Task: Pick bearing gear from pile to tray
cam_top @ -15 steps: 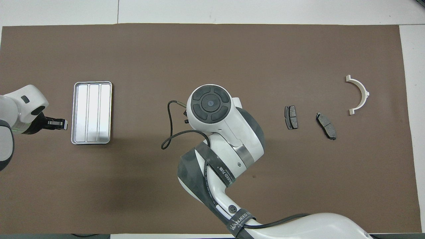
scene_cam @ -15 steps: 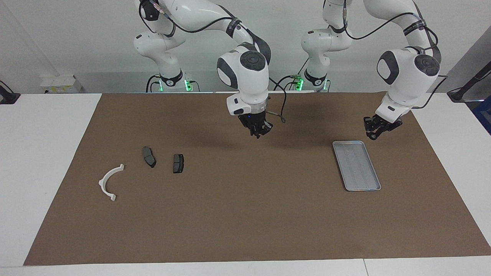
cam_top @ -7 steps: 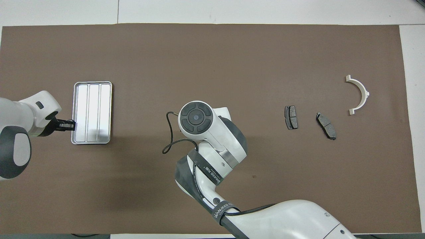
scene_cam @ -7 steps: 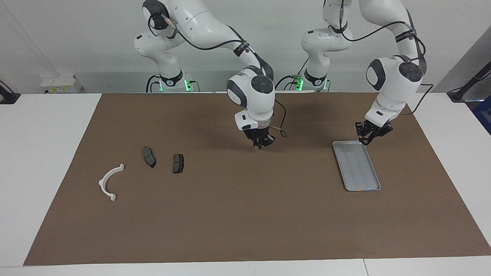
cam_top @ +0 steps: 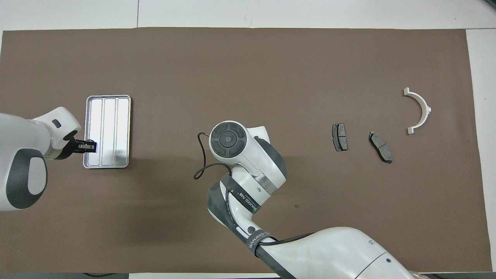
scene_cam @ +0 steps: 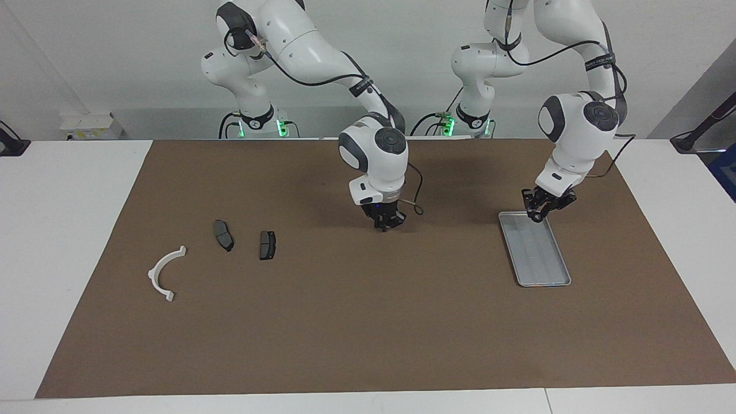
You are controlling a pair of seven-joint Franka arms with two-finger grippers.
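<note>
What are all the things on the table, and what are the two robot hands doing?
tray: one, silver-grey, on the mat toward the left arm's end of the table.
brake pads: two, dark grey, lying apart on the mat toward the right arm's end.
curved plastic arc: one, white, beside the brake pads, closest to the right arm's end.
mat: one, brown, covering most of the white table.
right gripper: one, black, shut, low over bare mat in the middle of the table.
left gripper: one, black, over the end of the tray nearest the robots; whether it holds anything is too small to tell.
</note>
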